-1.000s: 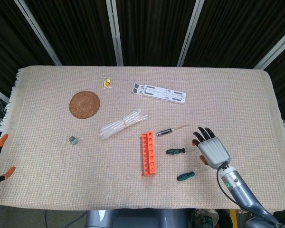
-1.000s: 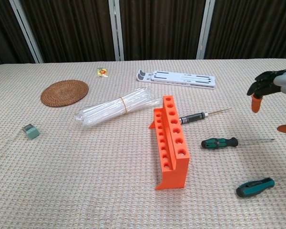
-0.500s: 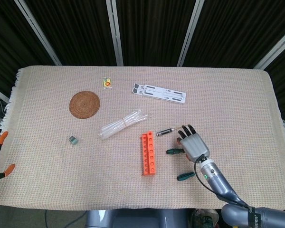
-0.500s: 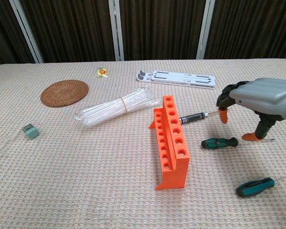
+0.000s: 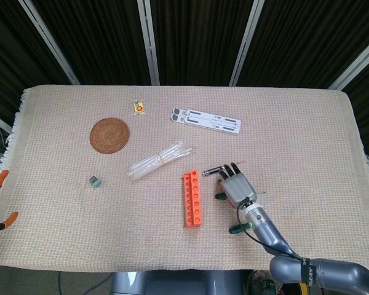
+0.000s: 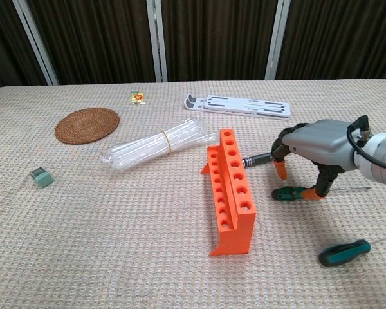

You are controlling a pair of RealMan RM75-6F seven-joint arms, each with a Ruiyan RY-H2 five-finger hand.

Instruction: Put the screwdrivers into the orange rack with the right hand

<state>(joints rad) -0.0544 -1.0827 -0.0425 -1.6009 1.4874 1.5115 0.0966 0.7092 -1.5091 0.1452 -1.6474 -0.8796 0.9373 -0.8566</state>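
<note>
Right hand (image 6: 315, 147) moved leftward since a second ago, lowered over the green-handled screwdriver (image 6: 294, 192) on the tabletop (image 6: 116, 219), fingers spread around it, nothing gripped, orange plastic rack (image 6: 231, 190) just beside, holes empty

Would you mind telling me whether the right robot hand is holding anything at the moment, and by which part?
Nothing is held yet: the right robot hand hovers over the green-handled screwdriver, fingers spread.

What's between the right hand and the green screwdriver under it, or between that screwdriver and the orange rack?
Nothing visible. The right hand arches over the green screwdriver, fingertips at its handle. Only bare cloth separates it from the orange rack.
</note>
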